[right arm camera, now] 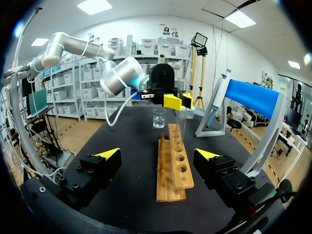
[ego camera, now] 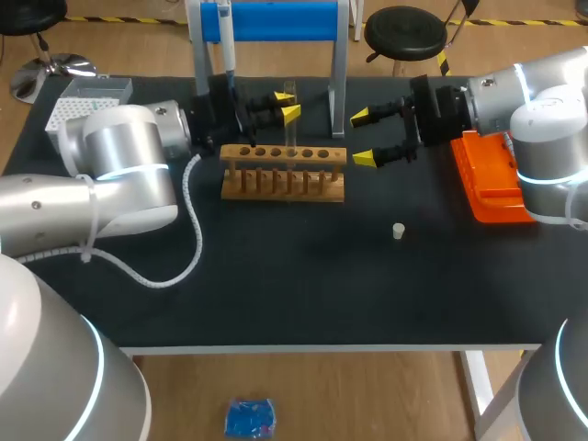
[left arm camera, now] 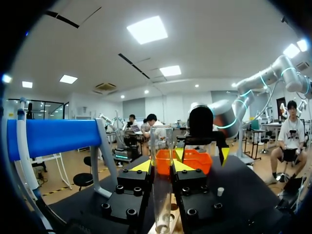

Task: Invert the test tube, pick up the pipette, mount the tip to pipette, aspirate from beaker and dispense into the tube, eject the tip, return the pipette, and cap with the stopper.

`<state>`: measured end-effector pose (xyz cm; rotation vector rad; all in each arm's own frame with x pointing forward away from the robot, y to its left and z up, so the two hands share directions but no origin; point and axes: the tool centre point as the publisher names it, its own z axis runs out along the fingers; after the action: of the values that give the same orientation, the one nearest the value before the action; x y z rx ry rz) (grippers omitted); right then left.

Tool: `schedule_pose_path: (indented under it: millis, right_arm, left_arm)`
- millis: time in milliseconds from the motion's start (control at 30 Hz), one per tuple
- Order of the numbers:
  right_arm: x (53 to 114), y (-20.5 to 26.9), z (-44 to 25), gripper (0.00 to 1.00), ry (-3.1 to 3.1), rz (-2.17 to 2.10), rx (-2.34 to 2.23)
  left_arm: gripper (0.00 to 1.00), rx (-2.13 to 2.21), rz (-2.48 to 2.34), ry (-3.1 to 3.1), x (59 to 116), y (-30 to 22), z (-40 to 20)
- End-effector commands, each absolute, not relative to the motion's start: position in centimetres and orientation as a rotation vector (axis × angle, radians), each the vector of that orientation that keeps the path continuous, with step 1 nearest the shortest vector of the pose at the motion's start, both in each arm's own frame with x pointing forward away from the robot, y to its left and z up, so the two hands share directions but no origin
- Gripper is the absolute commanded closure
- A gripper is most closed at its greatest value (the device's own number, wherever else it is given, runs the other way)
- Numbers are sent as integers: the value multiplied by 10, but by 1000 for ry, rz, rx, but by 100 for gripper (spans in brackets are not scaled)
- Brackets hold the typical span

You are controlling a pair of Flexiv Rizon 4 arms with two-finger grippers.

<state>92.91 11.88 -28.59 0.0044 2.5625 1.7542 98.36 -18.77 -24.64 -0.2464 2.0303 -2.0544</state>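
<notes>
A clear test tube (ego camera: 289, 124) stands upright over the wooden rack (ego camera: 283, 175), and my left gripper (ego camera: 286, 104) is shut on it from both sides. In the left wrist view the test tube (left arm camera: 162, 185) runs down between the yellow tips of the left gripper (left arm camera: 162, 166), its lower end at the rack. My right gripper (ego camera: 364, 138) is open and empty, just right of the rack. Its own view shows the right gripper (right arm camera: 158, 155) straddling the rack's (right arm camera: 173, 163) near end, with the tube (right arm camera: 180, 126) and a beaker (right arm camera: 159, 118) beyond. The pipette (ego camera: 225, 46) hangs on the blue stand (ego camera: 276, 20). A white stopper (ego camera: 398, 231) lies on the mat.
An orange tray (ego camera: 491, 184) sits at the right edge under my right arm. A white tip box (ego camera: 83, 101) stands at the back left. The stand's legs (ego camera: 338, 64) rise just behind the rack.
</notes>
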Motion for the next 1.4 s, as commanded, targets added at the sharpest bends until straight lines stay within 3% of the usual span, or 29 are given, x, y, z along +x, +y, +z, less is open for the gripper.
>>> schedule_pose_path:
  millis: [33,1400]
  right_arm:
    - [928,119,-286,0,2562,1751,5]
    - [928,119,-286,0,2562,1751,5]
  left_arm:
    - [100,-247,-2053,2033,987,-190,-252]
    - [100,-386,-2065,2039,992,-183,-286]
